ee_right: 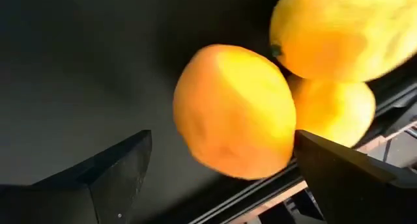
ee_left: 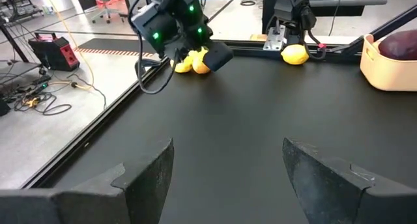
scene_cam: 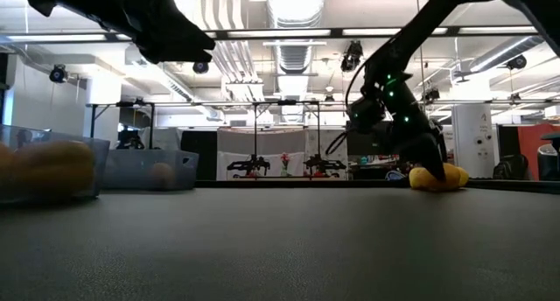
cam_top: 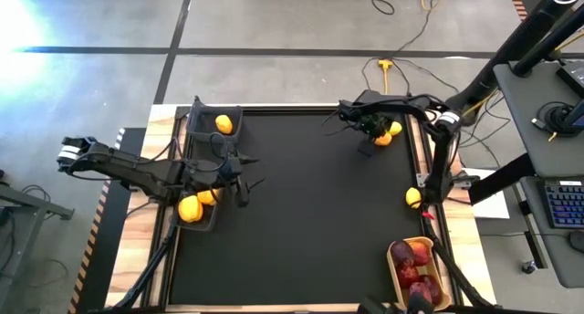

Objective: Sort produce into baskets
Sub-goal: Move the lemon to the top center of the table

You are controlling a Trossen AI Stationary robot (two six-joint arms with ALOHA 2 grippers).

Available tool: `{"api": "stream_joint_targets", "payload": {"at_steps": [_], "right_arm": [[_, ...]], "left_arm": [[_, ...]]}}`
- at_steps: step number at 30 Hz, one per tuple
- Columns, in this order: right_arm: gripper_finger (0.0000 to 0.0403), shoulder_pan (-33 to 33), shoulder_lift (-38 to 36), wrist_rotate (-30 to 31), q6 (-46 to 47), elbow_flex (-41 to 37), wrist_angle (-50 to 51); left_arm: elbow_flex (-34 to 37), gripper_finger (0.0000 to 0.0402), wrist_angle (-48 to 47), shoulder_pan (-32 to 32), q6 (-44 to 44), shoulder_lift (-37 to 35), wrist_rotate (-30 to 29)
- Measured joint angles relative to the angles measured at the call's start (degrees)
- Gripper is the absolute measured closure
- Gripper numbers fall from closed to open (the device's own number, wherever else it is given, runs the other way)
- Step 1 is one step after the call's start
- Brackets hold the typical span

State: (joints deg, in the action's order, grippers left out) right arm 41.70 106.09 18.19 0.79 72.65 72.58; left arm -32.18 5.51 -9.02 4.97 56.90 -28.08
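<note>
My right gripper [cam_top: 371, 137] is open at the mat's far right, low over a cluster of three yellow-orange fruits [cam_top: 387, 135] that rest on the mat against its edge rail. In the right wrist view its fingers [ee_right: 225, 159] stand on either side of the nearest orange fruit [ee_right: 234, 110], with a gap showing on one side. My left gripper [cam_top: 245, 174] is open and empty, above the mat beside the two dark bins. The far bin [cam_top: 208, 116] holds one yellow fruit [cam_top: 224, 124]. The near bin [cam_top: 175, 225] holds several yellow fruits [cam_top: 190, 208].
A lone lemon [cam_top: 413, 197] lies at the mat's right edge, by the right arm's base. The tan tray [cam_top: 392, 270] at the near right holds several dark red fruits [cam_top: 415, 264]. The middle of the black mat [cam_top: 310, 223] is open room.
</note>
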Motion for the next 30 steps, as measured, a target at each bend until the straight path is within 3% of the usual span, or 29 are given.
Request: {"api": "stream_joint_targets", "payload": {"at_steps": [8,15,18,24,30], "right_arm": [[0.0050,0.65,2.09,0.25,-0.39,-0.66,-2.29],[0.0140,0.50,2.06,-0.43,0.74,-0.66,-3.58],[0.0177,-0.19,2.05,-3.49,2.14,0.26,-3.30],[0.0177,-7.23,2.03,-6.50,4.05,9.42,3.55],[0.0170,-16.81,1.92,-6.38,2.35,20.27,-1.76]], "left_arm": [[0.00,0.0132,0.73,0.00,0.01,0.00,0.00],[0.00,0.0132,1.05,0.00,0.00,0.00,0.01],[0.00,0.0132,1.11,0.00,0.03,0.00,0.02],[0.00,0.0132,1.60,0.00,-1.17,0.00,0.02],[0.09,0.0132,3.63,0.00,-2.83,0.00,0.02]]}}
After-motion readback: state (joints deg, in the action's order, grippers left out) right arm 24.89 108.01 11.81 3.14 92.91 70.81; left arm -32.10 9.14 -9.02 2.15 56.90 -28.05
